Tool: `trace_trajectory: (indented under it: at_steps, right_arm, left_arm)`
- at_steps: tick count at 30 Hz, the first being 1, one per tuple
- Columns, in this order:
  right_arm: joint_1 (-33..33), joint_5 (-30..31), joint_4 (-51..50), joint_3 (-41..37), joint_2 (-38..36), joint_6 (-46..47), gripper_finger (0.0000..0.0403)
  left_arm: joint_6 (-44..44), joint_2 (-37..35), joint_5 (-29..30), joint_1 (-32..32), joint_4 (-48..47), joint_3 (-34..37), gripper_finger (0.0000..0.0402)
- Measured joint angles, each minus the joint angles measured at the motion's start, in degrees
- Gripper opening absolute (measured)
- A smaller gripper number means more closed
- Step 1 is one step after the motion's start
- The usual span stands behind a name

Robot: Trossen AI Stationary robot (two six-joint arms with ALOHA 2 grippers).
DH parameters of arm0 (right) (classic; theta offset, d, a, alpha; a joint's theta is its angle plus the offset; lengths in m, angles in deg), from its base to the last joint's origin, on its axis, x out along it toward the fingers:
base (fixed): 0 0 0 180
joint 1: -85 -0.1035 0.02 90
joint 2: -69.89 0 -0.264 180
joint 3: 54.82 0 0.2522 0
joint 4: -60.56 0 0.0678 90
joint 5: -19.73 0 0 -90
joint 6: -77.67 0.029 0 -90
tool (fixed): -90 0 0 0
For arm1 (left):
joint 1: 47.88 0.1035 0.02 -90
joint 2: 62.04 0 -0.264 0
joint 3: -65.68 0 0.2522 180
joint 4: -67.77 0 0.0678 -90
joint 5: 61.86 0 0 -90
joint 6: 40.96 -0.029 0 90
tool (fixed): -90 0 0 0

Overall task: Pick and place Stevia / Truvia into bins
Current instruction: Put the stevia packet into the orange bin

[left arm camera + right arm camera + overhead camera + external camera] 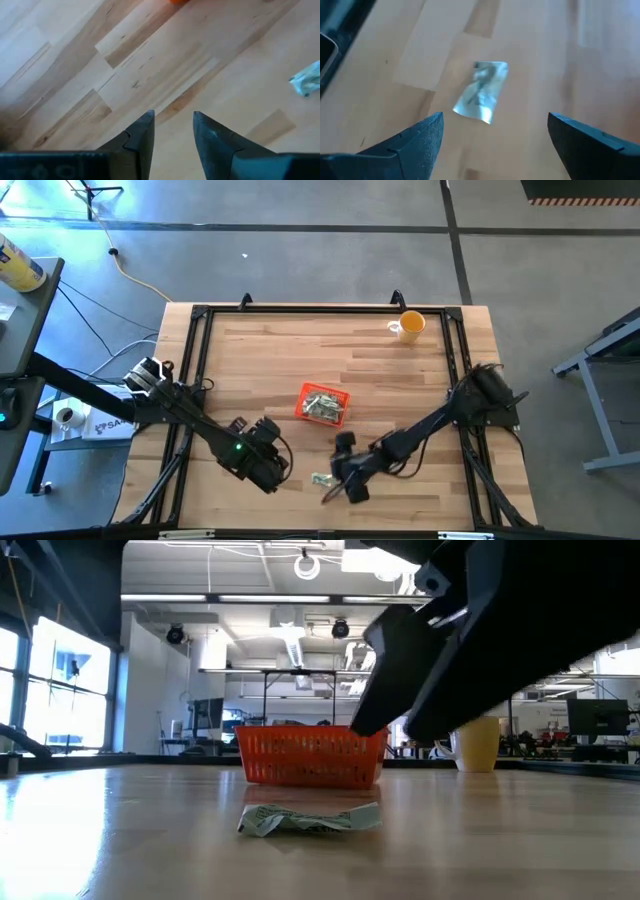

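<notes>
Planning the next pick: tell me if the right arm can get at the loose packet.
Probably yes: the right gripper hangs open over the packet, bare table around it, nothing between.

The tray [322, 393] is orange-red, its wall a fine mesh pattern. The packet [482, 91] is green and white. The table [300, 340] shows pale wood in striped planks. The cup [411, 325] is orange-yellow. Both arms are dark.

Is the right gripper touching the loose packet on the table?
Apart. In the right wrist view the right gripper is open, and the packet lies on bare wood ahead of both fingers, with a clear gap to each.
</notes>
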Motion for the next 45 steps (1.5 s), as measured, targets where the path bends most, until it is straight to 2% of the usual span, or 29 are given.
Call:
trace_trajectory:
  at_steps: [3,8,12,16,21,24,27,32,37,40,45]
  right_arm:
    - [-1.40,2.00,-1.19,4.44,4.76,-0.04,0.0346]
    - [-1.62,3.48,-3.76,11.10,11.24,5.58,0.0341]
    - [-0.83,3.89,-6.97,14.01,13.78,10.91,0.0305]
    - [-0.44,4.50,-9.31,14.21,14.61,14.70,0.0242]
    - [0.30,3.98,-13.10,14.27,14.34,15.53,0.0139]
    - [1.37,1.78,-14.34,14.50,13.62,15.43,0.0067]
    - [2.27,0.90,-17.51,15.72,12.42,15.45,0.0013]
    - [5.26,2.96,-27.36,20.62,8.34,16.17,0.0021]
    - [10.19,9.36,-34.67,26.02,3.18,11.99,0.0004]
    - [15.28,6.57,-36.71,26.05,2.24,9.91,0.0017]
    - [22.22,-1.06,-38.04,24.57,3.20,5.41,0.0055]
  left_arm:
    - [-1.58,0.00,-1.42,-0.02,0.22,0.93,0.0168]
    - [-6.09,0.00,-2.77,-0.03,-0.06,1.63,0.0166]
    - [-8.16,0.02,-4.77,-0.31,-1.55,1.72,0.0165]
    - [-8.23,-0.04,-6.42,-1.25,-2.65,1.72,0.0165]
    - [-8.00,-0.34,-6.05,-2.91,-5.24,1.94,0.0165]
    - [-6.76,-3.46,-6.35,-3.71,-1.97,5.97,0.0165]
    - [-1.70,-8.78,-6.83,-4.98,6.72,13.85,0.0165]
    - [8.00,-19.22,-4.68,-7.80,23.90,29.43,0.0165]
    - [8.93,-25.68,-0.04,-8.08,40.66,40.61,0.0165]
    - [7.28,-26.69,2.59,-6.81,45.71,43.18,0.0165]
    - [-1.59,-26.77,3.04,-3.47,48.84,43.49,0.0165]
